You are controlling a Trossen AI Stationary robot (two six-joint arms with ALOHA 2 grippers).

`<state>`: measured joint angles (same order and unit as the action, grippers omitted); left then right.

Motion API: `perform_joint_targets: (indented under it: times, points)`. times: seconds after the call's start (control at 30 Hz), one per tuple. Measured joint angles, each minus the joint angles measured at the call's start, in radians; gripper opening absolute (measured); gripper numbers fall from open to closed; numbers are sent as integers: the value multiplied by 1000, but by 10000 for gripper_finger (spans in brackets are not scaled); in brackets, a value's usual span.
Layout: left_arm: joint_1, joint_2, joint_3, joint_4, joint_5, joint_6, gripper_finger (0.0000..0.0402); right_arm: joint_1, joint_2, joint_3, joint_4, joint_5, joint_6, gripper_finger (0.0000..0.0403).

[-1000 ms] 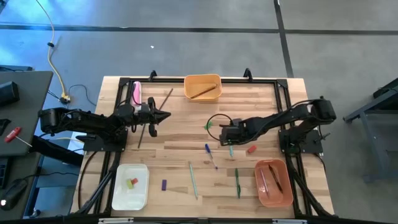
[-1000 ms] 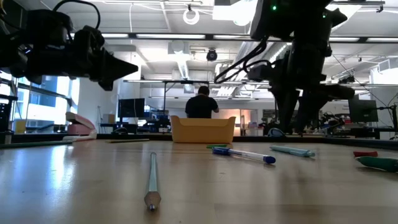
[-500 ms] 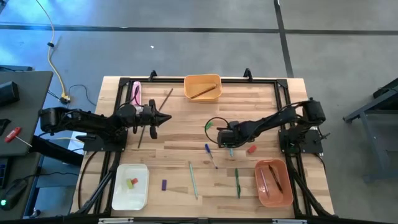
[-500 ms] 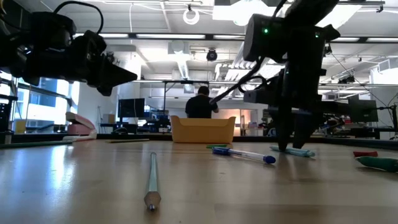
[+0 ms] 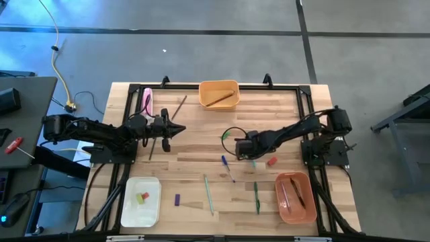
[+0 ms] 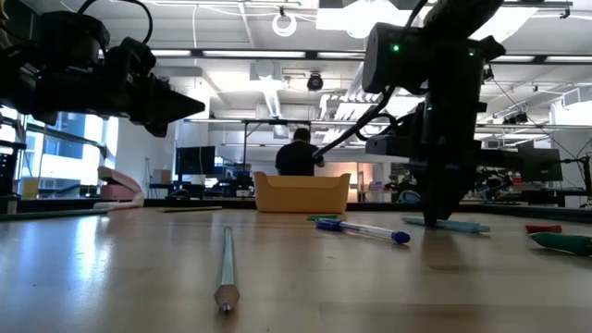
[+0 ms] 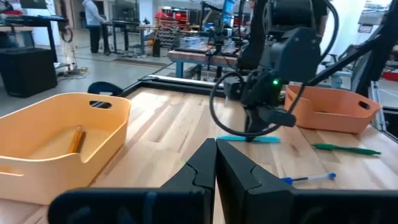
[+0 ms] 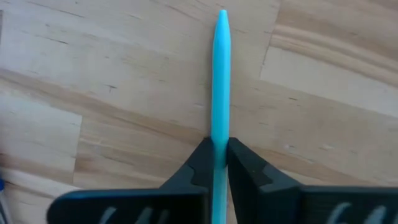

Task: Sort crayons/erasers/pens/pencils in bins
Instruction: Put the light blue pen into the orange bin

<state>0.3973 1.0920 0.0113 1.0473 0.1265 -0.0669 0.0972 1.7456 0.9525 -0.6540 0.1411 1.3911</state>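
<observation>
- Pale wooden planks make up the surface (image 5: 195,144), ringed by a black frame, with a busy workshop beyond it and a person (image 6: 301,153) standing far back behind the yellow-orange bin (image 6: 302,192).
- Closest to the right tool (image 8: 218,163) is the teal pen (image 8: 219,81): slim, smooth, bright turquoise, tapering to a point, lying flat on the wood. The tool's two dark fingers are pressed against its sides, pinching the pen, and it has not left the surface.
- Just beside the right tool (image 5: 250,151) lie a red crayon (image 5: 271,161) and a blue pen (image 5: 228,167), both loose.
- A little farther out, a green pen (image 5: 256,197) and a pale teal pencil (image 5: 209,194) are unsorted, as is a purple crayon (image 5: 177,199).
- The salmon-orange bin (image 5: 295,197) stands near that tool, towards the front edge, and seems to hold a couple of long sticks already; the colours I cannot make out.
- Well apart, the white bin (image 5: 140,202) holds a green and a red stub, and the yellow-orange bin (image 5: 219,95) one brown pencil.
- Across the surface the left tool (image 5: 173,128) hovers with fingers pressed together, empty, a dark pencil (image 5: 181,105) lying just beyond it.
- My reckoning: under halfway, with at least seven pieces to go.
</observation>
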Motion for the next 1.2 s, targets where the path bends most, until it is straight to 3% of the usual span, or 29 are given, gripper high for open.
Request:
perform_joint_targets:
  times: [0.47,0.93,1.2]
  points:
    - [0,0,0,-4,0,0,1,16,-249,28,-66,-3,-29,23]
    - [0,0,0,-4,1,-2,0,151,-326,357,-573,3,25,23]
    - [0,0,0,-5,4,-8,0,287,-327,411,-737,-30,206,23]
